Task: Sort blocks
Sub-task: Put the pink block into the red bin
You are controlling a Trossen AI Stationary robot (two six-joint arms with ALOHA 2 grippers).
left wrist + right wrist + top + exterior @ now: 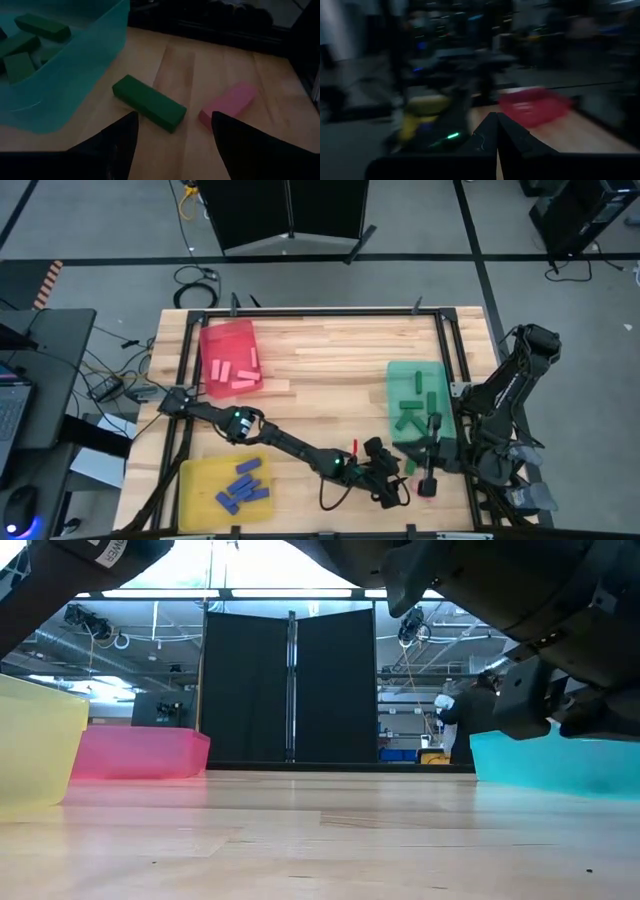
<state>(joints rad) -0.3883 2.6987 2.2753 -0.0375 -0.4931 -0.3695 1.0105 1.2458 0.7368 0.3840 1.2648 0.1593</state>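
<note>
A loose green block [150, 102] and a pink block [230, 102] lie flat on the wooden table, just outside the green tray [75, 85]. That tray holds several green blocks [42, 27]. My left gripper [172, 132] is open, low over the table near its front right. Its fingertips stand just short of the green block, and nothing lies between them. In the high view the gripper [398, 480] sits beside the green block [410, 466] and the pink block [428, 488]. My right gripper [495, 125] is shut, held up at the table's right side.
A red tray [230, 330] with pink blocks [235, 372] stands at the far left. A yellow tray [195, 490] with several blue blocks [243, 485] sits at the near left. The left arm [290, 445] stretches across the table's front. Bare wood fills the middle.
</note>
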